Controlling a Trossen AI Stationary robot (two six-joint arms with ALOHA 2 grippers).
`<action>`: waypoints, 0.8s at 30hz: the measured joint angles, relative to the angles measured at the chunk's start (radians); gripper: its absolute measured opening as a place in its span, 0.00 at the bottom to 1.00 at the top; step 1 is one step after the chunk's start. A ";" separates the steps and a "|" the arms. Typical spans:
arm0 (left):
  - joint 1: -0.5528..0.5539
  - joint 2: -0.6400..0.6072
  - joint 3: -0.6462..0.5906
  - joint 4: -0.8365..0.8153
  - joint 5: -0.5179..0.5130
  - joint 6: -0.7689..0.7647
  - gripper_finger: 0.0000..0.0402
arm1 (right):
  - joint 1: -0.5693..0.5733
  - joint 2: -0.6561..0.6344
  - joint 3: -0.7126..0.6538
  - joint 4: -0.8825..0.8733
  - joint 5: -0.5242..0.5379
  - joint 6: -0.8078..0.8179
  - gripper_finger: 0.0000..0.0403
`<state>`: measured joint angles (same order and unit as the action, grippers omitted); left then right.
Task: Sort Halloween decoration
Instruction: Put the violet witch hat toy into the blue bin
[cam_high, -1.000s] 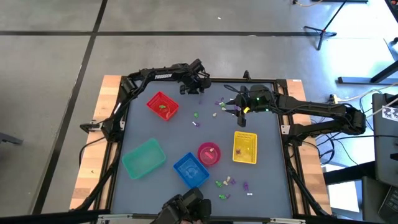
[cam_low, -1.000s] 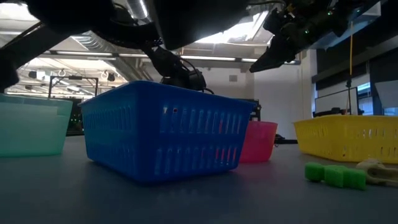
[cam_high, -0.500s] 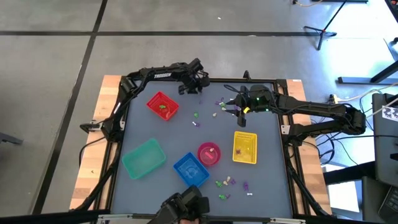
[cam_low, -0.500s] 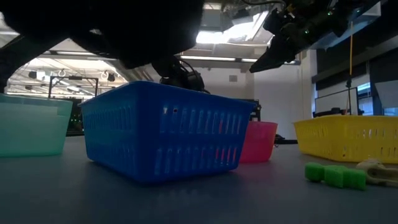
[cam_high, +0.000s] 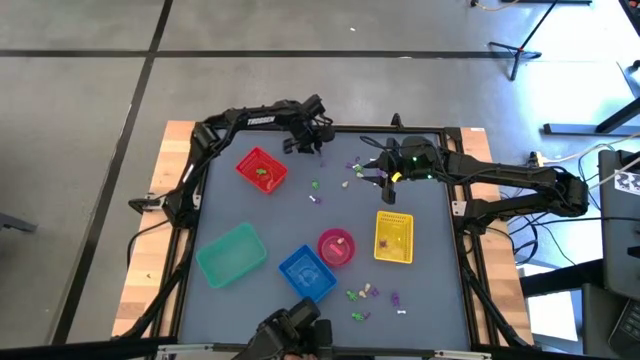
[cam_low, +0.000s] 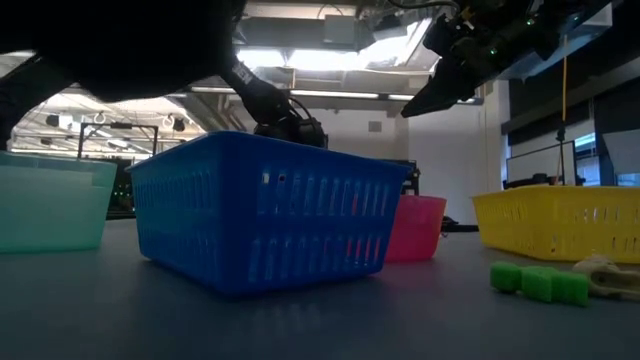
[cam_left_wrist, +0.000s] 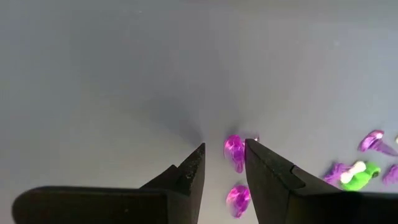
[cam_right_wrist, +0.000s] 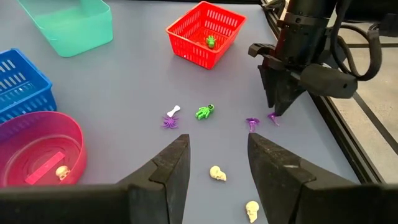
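My left gripper (cam_left_wrist: 224, 146) points down at the table's far edge (cam_high: 316, 138), its fingers a little apart. A tiny purple trinket (cam_left_wrist: 234, 151) lies on the table between them, close beside one finger; a second purple one (cam_right_wrist: 252, 123) lies next to it. My right gripper (cam_right_wrist: 217, 142) hangs open above the table's far right (cam_high: 385, 180), holding nothing. Below it lie a green figure (cam_right_wrist: 204, 112), a white bone on a purple spider (cam_right_wrist: 172, 116) and cream skulls (cam_right_wrist: 216, 173).
A red basket (cam_high: 261, 169) holds a green trinket (cam_right_wrist: 211, 42). Teal (cam_high: 231, 253), blue (cam_high: 306, 272) and yellow (cam_high: 394, 238) baskets and a pink bowl (cam_high: 336, 247) stand toward the near side. More trinkets (cam_high: 365, 293) lie near the front edge.
A dark shape over the table's near edge, close in front of the low view, has shifted toward the table's left. My left gripper has moved slightly left and closed a little; my right arm looks unmoved.
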<state>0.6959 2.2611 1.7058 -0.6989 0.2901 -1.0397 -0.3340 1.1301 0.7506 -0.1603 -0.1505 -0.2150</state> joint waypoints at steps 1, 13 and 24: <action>0.000 0.000 0.000 -0.005 0.001 0.001 0.23 | 0.000 0.000 0.000 0.000 0.000 0.000 0.39; 0.000 -0.002 0.000 -0.064 -0.009 0.028 0.23 | 0.000 0.000 0.000 -0.015 0.000 0.000 0.39; 0.003 -0.002 0.000 -0.097 0.001 0.058 0.23 | 0.000 0.000 0.000 -0.031 0.000 0.000 0.39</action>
<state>0.6993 2.2593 1.7061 -0.7961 0.2912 -0.9814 -0.3340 1.1301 0.7506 -0.1909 -0.1505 -0.2150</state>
